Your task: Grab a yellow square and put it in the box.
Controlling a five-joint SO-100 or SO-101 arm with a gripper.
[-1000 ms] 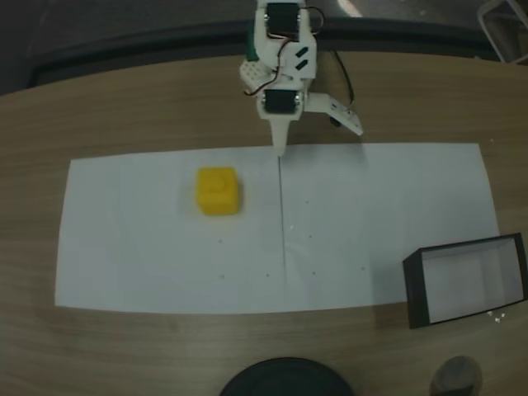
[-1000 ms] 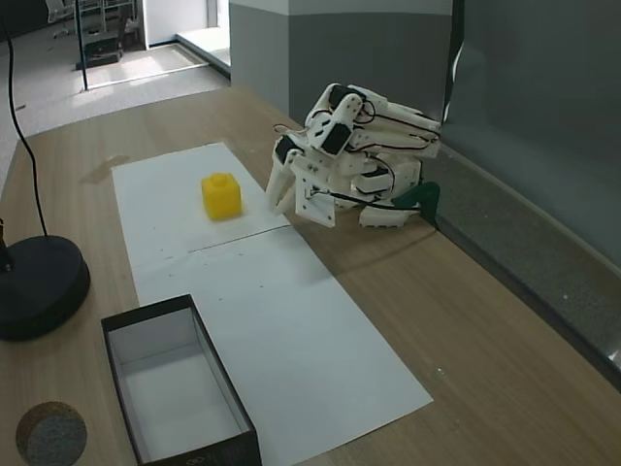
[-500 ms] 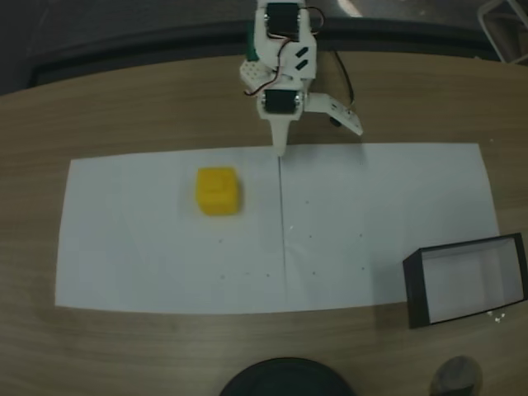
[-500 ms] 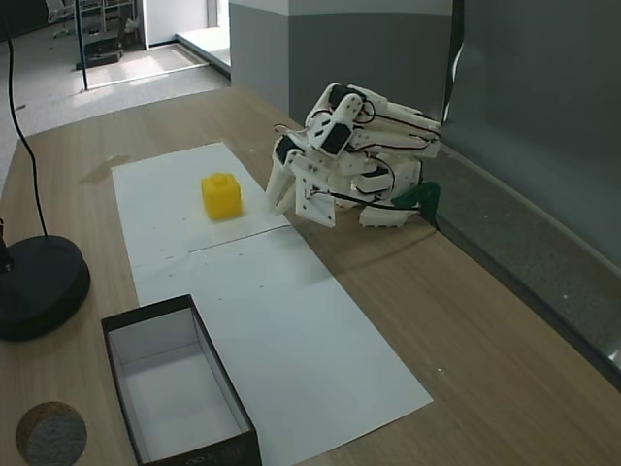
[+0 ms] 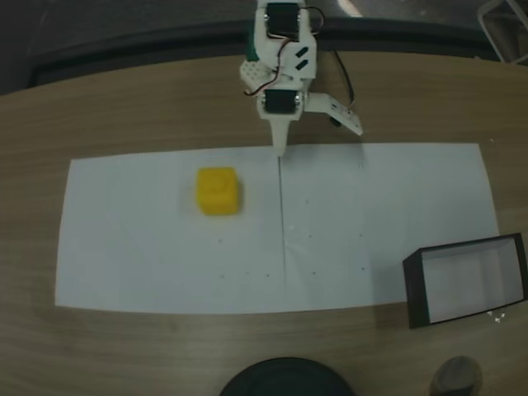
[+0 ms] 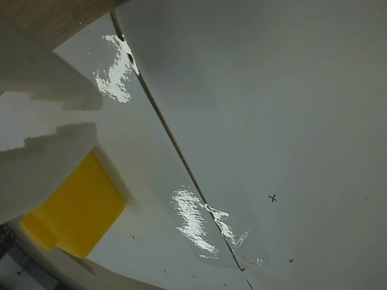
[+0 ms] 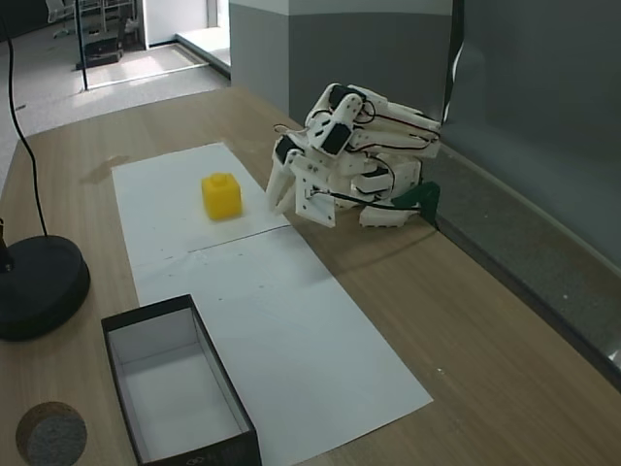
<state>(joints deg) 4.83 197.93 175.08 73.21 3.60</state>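
On the white paper sheet (image 5: pixel 371 223), a little to the left of its centre crease in a fixed view, the yellow square (image 5: pixel 218 191) sits flat and untouched, exactly where it sat a second ago. Nothing has shifted between the earlier pictures and this one: the arm stays folded low at the far edge of the counter (image 5: pixel 124 107), so the grab has not begun and the whole task is ahead.

From the yellow square, the pincer (image 5: pixel 280 147) lies up and to the right in that fixed view, resting at the paper's far edge near the crease, apart from the cube with bare paper between. In the wrist view the yellow square (image 6: pixel 78 211) shows at lower left, partly behind one white finger. The fingers seem drawn together, though the pictures are too poor to be sure.

The box (image 5: pixel 466 280) stands empty, well apart from the yellow square, at the sheet's lower right corner.
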